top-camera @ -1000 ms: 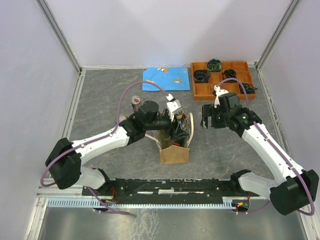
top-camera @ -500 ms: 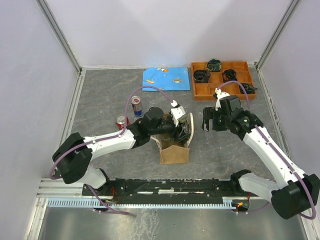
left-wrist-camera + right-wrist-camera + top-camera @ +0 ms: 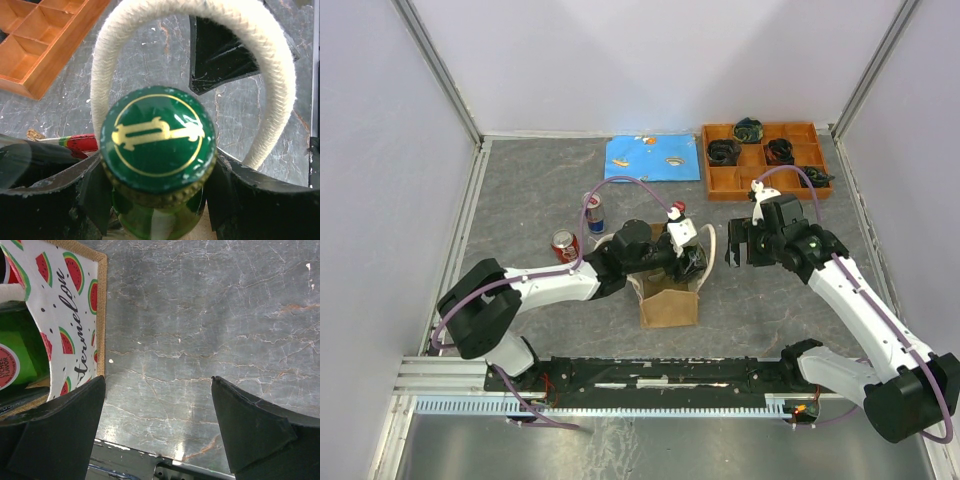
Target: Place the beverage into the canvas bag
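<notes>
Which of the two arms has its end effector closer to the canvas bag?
Left. The left end effector is at the mouth of the canvas bag, gripping a green bottle; the right end effector hangs open beside the bag, apart from it.

Upright green bottle (image 3: 157,137) inside open tan canvas bag (image 3: 668,308)

Bag (image 3: 669,308) sits table centre, toward the near edge. Bottle (image 3: 157,132) stands in the bag's mouth, its neck between the left gripper (image 3: 688,262) fingers, and a bag handle (image 3: 200,12) loops just behind the cap. Right gripper (image 3: 738,245) hangs just right of the bag, apart from it. Two cans are left of the bag: near can (image 3: 564,245) and far can (image 3: 594,212) behind it. Cloth (image 3: 653,158) lies at back centre, with the tray (image 3: 725,195) just right of it in the back right corner.
</notes>
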`<state>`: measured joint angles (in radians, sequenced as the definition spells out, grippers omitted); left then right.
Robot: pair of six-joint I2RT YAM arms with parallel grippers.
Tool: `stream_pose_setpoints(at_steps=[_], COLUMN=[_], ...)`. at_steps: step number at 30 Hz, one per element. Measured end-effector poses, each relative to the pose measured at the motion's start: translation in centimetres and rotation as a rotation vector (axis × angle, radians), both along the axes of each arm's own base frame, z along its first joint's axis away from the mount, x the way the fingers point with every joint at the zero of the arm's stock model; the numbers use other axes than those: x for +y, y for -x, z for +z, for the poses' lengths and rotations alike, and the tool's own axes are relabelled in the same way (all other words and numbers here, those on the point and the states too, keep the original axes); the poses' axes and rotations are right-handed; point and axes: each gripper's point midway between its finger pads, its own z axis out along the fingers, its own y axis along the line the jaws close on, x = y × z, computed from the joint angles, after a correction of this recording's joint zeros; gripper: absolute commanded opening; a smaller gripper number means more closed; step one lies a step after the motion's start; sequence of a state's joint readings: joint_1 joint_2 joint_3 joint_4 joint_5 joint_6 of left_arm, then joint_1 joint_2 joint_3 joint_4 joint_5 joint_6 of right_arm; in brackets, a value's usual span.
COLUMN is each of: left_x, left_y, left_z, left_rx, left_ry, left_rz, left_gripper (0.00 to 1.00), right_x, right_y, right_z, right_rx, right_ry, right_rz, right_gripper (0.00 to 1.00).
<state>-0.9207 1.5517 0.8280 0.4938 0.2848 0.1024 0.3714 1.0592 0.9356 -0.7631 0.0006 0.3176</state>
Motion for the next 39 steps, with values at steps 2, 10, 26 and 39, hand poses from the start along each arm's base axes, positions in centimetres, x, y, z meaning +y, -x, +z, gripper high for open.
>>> stream_pose_setpoints(at_steps=[2, 10, 26, 39], left_x=[0.0, 0.3, 2.7, 2.7], left_y=[-0.1, 0.0, 1.8, 1.9], left_z=[0.0, 0.1, -0.3, 1.2], left_rx=[-0.005, -0.017, 0.034, 0.069], left_ry=[0.001, -0.003, -0.071, -0.06], left_rz=[0.005, 0.015, 0.014, 0.024], left_gripper=[0.03, 0.03, 0.03, 0.03], right_x=[0.0, -0.1, -0.1, -0.1], right_y=[0.1, 0.2, -0.8, -1.7], right_z=[-0.1, -0.3, 2.5, 4.3], right_rx=[0.003, 0.007, -0.087, -0.16], right_ry=[0.001, 0.003, -0.016, -0.032], right_rz=[0.0, 0.0, -0.014, -0.024], right_gripper=[0.95, 0.95, 0.94, 0.94])
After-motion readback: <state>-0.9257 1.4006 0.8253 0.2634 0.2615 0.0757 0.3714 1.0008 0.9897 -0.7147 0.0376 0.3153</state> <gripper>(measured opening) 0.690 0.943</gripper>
